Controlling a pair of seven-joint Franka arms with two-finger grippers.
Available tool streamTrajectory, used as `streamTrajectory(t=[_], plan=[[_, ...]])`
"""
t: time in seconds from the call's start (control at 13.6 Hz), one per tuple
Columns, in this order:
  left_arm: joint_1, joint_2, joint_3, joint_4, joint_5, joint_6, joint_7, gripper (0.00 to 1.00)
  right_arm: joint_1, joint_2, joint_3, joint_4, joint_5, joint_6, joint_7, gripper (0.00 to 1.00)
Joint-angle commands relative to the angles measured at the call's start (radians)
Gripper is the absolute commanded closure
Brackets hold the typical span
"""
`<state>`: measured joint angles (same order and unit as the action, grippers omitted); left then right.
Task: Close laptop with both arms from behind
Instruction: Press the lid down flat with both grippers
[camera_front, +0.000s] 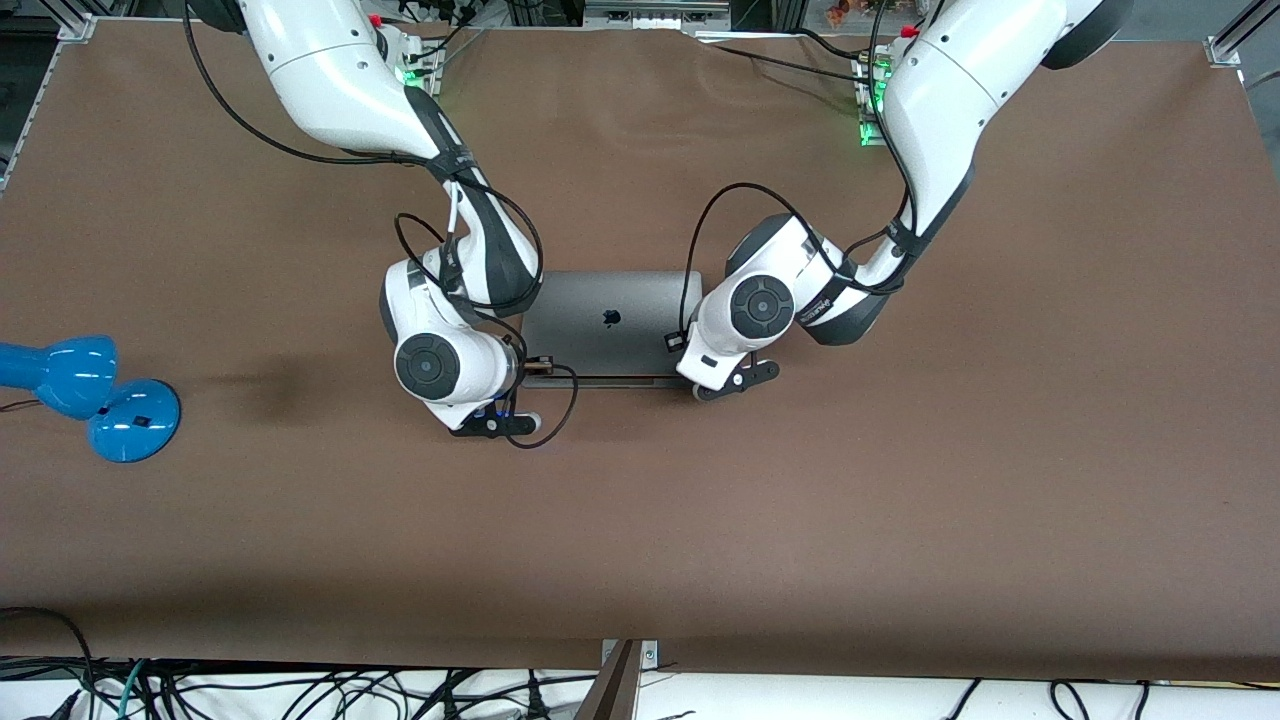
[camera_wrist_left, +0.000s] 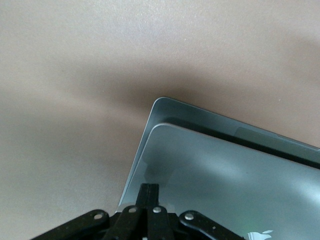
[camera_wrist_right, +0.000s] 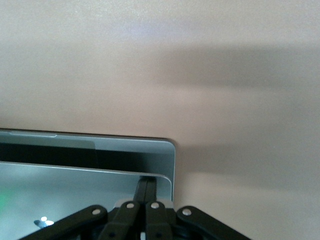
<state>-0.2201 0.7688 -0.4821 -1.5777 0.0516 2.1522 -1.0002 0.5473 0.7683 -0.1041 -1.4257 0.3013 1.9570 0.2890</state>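
Observation:
The grey laptop (camera_front: 610, 300) lies in the middle of the table with its lid lowered almost onto the base, the dark apple logo facing up. A narrow gap between lid and base shows in both wrist views. My left gripper (camera_wrist_left: 150, 192) is shut, its tips pressing on the lid (camera_wrist_left: 225, 170) near the corner at the left arm's end. My right gripper (camera_wrist_right: 148, 186) is also shut, tips resting on the lid (camera_wrist_right: 75, 185) near its other corner. In the front view both wrists lean over the laptop's two ends and hide the fingers.
A blue desk lamp (camera_front: 90, 395) lies toward the right arm's end of the brown table (camera_front: 640, 520). Cables hang off the table edge nearest the front camera.

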Motion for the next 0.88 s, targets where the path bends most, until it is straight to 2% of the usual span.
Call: streamTrajectory(t=[0.0,0.81], plan=[[-0.015,0.023,0.008,0.030,0.037,0.014,-0.021,1.00,-0.003,0.025,0.003,0.024,-0.008,0.017,-0.016,1.00],[-0.051,0.053,0.057,0.031,0.037,0.061,-0.021,1.00,-0.003,0.060,0.003,0.024,-0.008,0.080,-0.034,1.00]])
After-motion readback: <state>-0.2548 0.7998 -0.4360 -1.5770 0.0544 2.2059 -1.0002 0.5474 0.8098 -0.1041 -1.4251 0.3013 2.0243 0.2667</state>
